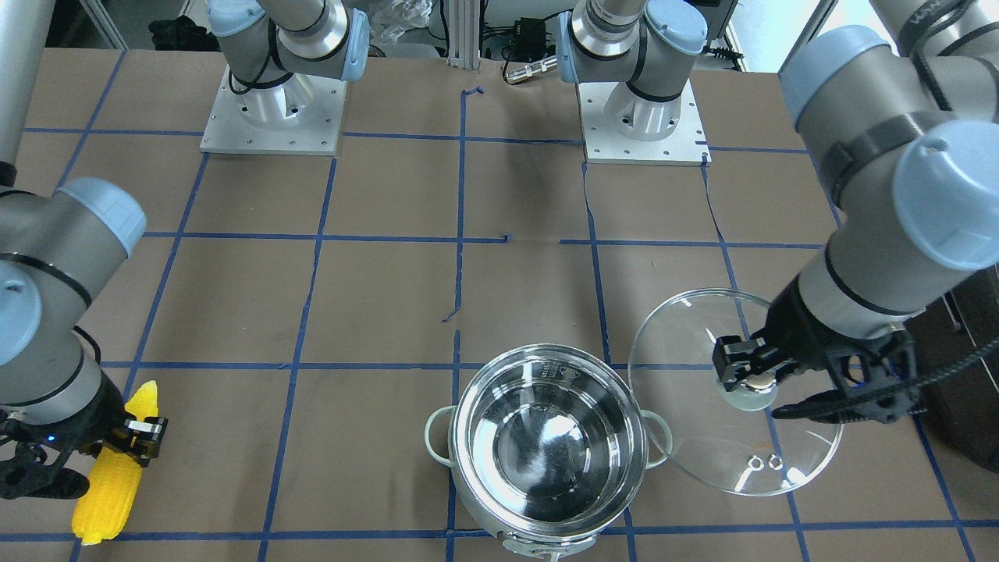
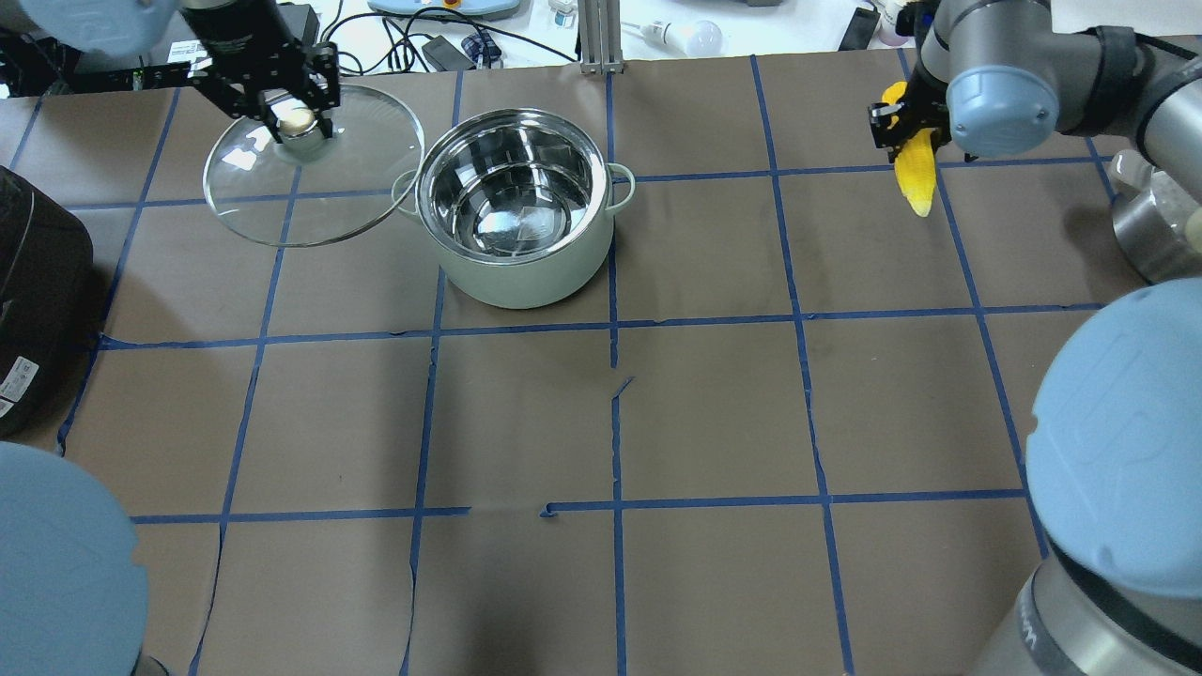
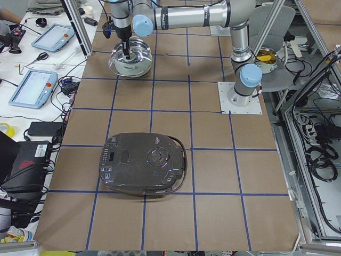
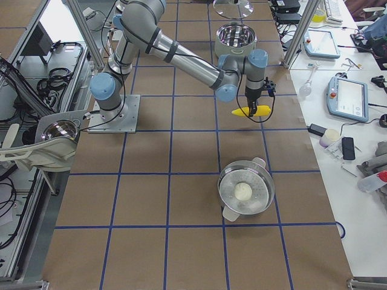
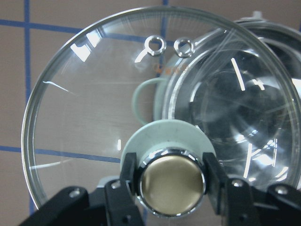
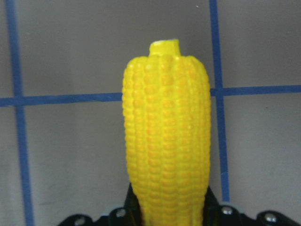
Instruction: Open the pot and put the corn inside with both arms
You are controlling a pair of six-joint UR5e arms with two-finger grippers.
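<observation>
Two objects are in hand at this moment: the corn [image 2: 918, 174] and the lid [image 2: 282, 211].

We judge the corn to be light and stiff. Its rows of kernels should give the fingers purchase, so a hold across the body of the cob suits it. The right gripper [image 1: 125, 445] is clenched across the cob part-way along its length, its jaws parted only by the cob's thickness. The corn is at the upper right of the overhead view, well apart from the pot [image 2: 526, 277], and appears to hang clear of the tabletop [image 2: 714, 413].

We judge the glass lid to be fragile and smooth, so the only sound place to hold it is the knob [image 5: 173, 182]. The left gripper [image 2: 296, 117] is closed on that knob, one finger on each side. The lid is held tilted at the upper left of the overhead view, just beside the pot. We cannot tell whether the two touch.

The pot stands open, left of centre in the upper part of the overhead view, and nothing lies inside it. Its polished inner wall looks slippery, so we expect a released cob to slide to the bottom.
</observation>
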